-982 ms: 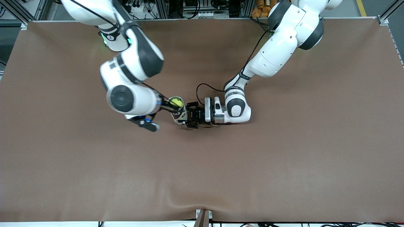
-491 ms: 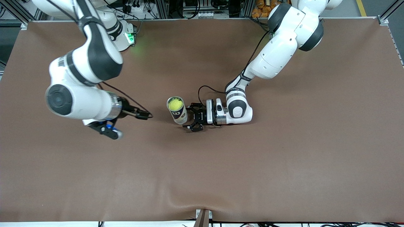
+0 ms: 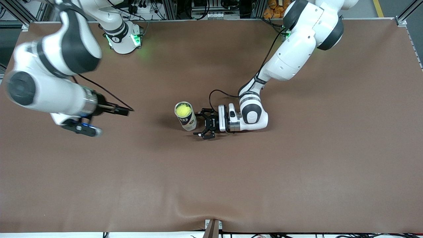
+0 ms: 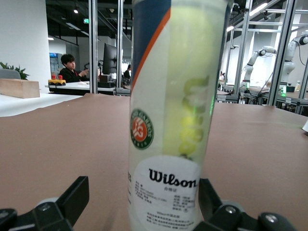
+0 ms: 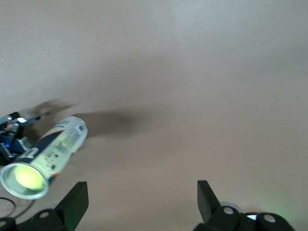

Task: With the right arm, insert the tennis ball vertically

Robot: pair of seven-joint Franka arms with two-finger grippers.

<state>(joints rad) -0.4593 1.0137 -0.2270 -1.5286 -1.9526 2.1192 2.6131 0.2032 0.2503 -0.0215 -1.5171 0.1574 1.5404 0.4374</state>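
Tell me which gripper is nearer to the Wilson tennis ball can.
Left. The left gripper stands open right beside the Wilson tennis ball can, not gripping it. The right gripper, open, hangs well off toward the right arm's end of the table.

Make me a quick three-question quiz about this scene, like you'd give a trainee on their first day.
1. True or false: the ball sits inside the upright can.
2. Which gripper is right beside the can: (a) left gripper, (b) right gripper?
3. Fill in: the left gripper's fingers stand ____ on either side of the can, not clamping it.

Key
1. True; the ball shows through the can's open top.
2. (a); it is low by the table, while the right gripper is open and apart, toward the right arm's end.
3. open
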